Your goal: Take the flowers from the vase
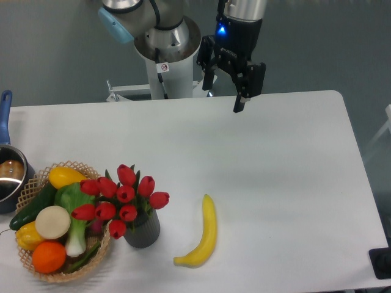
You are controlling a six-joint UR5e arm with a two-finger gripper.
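Where the arm hangs over the far edge of the surface (275, 159), the end effector (223, 94) points down with its two fingers spread wide, nothing between them and nothing touched. One finger (239, 101) shows clearly on the right; the other (206, 79) is partly lost against the arm's base.

The flowers (122, 198) sit well apart from the end effector, toward the near left of the surface: red buds with green leaves, standing in the vase (142, 230) and spreading wider than its mouth. Vase upright, dark grey, ribbed.

Just left of the vase, touching or nearly so, a wicker basket (36, 180) with fruit and vegetables. A pot (9, 174) with a blue handle at the left edge. A banana (204, 235) lies on the surface right of the vase, apart from it.
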